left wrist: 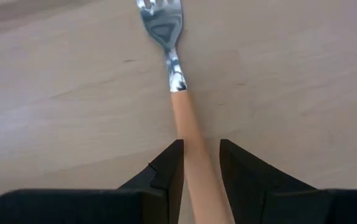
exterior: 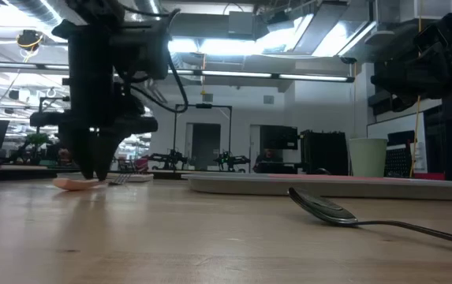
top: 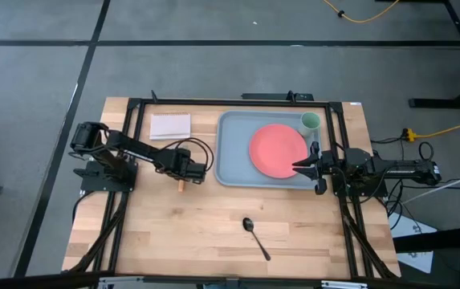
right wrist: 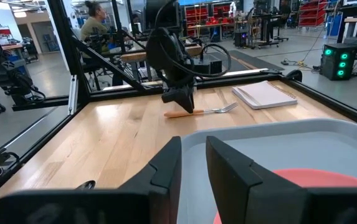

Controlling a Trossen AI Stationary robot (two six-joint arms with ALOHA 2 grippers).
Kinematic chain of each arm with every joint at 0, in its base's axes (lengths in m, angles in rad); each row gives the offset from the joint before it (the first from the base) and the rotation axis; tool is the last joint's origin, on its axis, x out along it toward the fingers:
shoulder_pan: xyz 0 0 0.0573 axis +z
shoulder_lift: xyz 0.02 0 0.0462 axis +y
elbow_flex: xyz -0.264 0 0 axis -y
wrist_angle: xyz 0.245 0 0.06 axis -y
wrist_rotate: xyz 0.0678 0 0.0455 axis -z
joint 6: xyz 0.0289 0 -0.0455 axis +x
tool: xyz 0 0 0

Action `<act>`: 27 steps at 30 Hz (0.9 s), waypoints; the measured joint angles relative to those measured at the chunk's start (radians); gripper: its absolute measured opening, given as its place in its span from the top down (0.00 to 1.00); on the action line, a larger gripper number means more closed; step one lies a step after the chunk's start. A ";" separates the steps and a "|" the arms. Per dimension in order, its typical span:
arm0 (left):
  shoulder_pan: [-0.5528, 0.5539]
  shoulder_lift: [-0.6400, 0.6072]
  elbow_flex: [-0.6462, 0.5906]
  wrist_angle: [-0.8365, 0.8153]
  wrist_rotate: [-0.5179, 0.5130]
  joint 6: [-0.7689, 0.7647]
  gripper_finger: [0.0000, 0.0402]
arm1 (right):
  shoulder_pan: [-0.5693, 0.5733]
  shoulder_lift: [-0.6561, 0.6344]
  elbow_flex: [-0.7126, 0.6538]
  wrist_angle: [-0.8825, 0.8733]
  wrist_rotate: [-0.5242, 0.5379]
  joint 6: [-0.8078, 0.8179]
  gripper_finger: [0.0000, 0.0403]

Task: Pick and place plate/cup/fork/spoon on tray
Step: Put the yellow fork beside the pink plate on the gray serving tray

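Note:
The fork (left wrist: 177, 81), with an orange handle and a silver head, lies flat on the wooden table left of the tray; it also shows in the right wrist view (right wrist: 203, 111). My left gripper (top: 183, 175) stands over it, fingers down, part open around its handle. The coral plate (top: 278, 150) lies in the blue-grey tray (top: 228, 160). The green cup (top: 311, 122) stands at the tray's far right corner. The dark spoon (top: 255, 237) lies on the table near the front edge. My right gripper (top: 296, 168) hovers over the tray's right side, by the plate's near right rim, with a narrow gap between its fingers and nothing in it. My left gripper has the fork's orange handle (left wrist: 194, 146) between its two parted fingers, about midway along the handle. The fingers come from above, pointing down, and lie across the handle. The fork lies level on the table (exterior: 91, 183).
A pale spiral notepad (top: 170, 126) lies at the far left of the table, beyond the fork. Black frame rails run along the table's edges. Bare wood lies between the fork and the spoon. A person sits in the room beyond (right wrist: 94, 25).

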 joint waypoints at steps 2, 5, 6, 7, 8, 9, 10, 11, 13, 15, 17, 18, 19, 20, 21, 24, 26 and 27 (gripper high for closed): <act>0.005 -0.001 -0.025 0.025 0.001 0.000 0.76 | 0.000 0.000 0.000 0.000 0.000 0.000 0.80; 0.006 -0.005 -0.070 0.092 0.009 -0.004 0.76 | 0.000 0.000 0.000 0.000 0.000 0.000 0.80; 0.005 -0.007 -0.084 0.110 0.009 -0.004 0.76 | 0.000 0.000 0.000 0.000 0.000 0.000 0.80; 0.005 -0.008 -0.094 0.122 0.015 -0.004 0.76 | 0.000 0.000 0.000 0.000 0.000 0.000 0.80; 0.006 -0.008 -0.098 0.123 0.023 -0.002 0.76 | 0.000 0.000 0.000 0.000 0.000 0.000 0.80; 0.007 -0.006 -0.098 0.119 0.031 -0.001 0.76 | 0.000 0.000 0.000 0.000 0.000 0.000 0.80; 0.007 -0.007 -0.098 0.115 0.038 0.000 0.77 | 0.000 0.000 0.000 0.000 0.000 0.000 0.80; 0.007 -0.006 -0.098 0.112 0.043 0.000 0.77 | 0.000 0.000 0.000 0.000 0.000 0.000 0.80; 0.000 -0.006 -0.099 0.111 0.045 0.000 0.81 | 0.000 0.000 0.000 0.000 0.000 0.000 0.80; -0.009 -0.008 -0.100 0.112 0.024 0.021 0.87 | 0.000 0.000 0.000 0.000 0.000 0.001 0.80; -0.021 -0.007 -0.100 0.113 -0.014 0.044 0.91 | 0.000 0.000 0.000 0.000 0.000 0.003 0.80; -0.024 -0.006 -0.101 0.114 -0.025 0.045 0.91 | 0.000 0.000 0.000 0.000 0.000 0.003 0.80; -0.023 -0.006 -0.101 0.114 -0.030 0.044 0.91 | 0.000 0.000 0.000 0.000 0.000 0.003 0.80; -0.022 -0.006 -0.101 0.114 -0.029 0.043 0.91 | 0.000 0.000 0.000 0.000 0.000 0.003 0.80; -0.022 -0.006 -0.100 0.115 -0.025 0.035 0.91 | 0.000 0.000 0.000 0.000 0.000 0.003 0.80; -0.023 -0.005 -0.086 0.113 -0.021 0.022 0.91 | 0.000 0.000 0.000 0.000 0.000 0.003 0.80; -0.026 -0.002 -0.065 0.099 -0.031 0.026 0.91 | 0.000 0.000 0.000 0.000 0.000 0.003 0.80; -0.028 0.001 -0.053 0.093 -0.036 0.035 0.91 | 0.000 0.000 0.000 0.000 0.000 0.003 0.80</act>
